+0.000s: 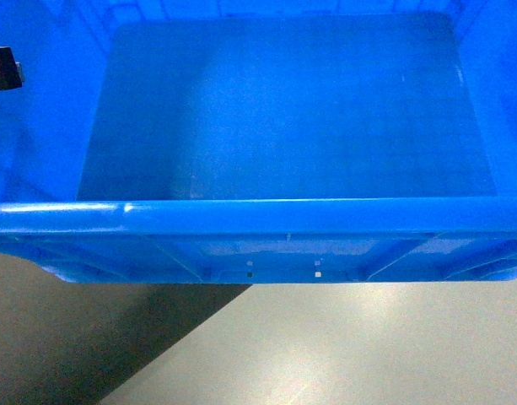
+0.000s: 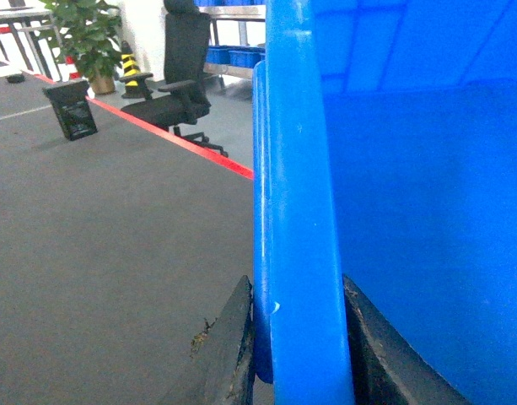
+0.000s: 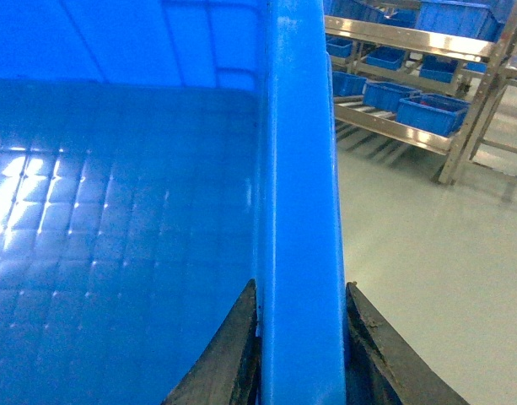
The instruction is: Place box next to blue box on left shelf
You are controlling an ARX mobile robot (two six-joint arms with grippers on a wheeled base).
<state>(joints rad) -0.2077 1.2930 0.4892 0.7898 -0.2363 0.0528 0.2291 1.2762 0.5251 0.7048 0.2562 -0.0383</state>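
Observation:
The box (image 1: 283, 110), a large bright-blue crate with a grid floor, fills the upper head view, and its near rim (image 1: 258, 216) crosses the frame above bare floor. My left gripper (image 2: 296, 287) is shut on the box's left rim (image 2: 296, 169), one dark finger (image 2: 233, 354) outside the wall and one inside. My right gripper (image 3: 300, 284) is shut on the right rim (image 3: 296, 152) in the same way. The left shelf and the blue box on it are out of view.
A metal rack (image 3: 410, 42) with small blue bins (image 3: 431, 110) stands to the right over pale floor. On the left are dark floor, a red floor line (image 2: 182, 139), a black office chair (image 2: 178, 76), a potted plant (image 2: 89, 34) and a black stand (image 2: 72, 110).

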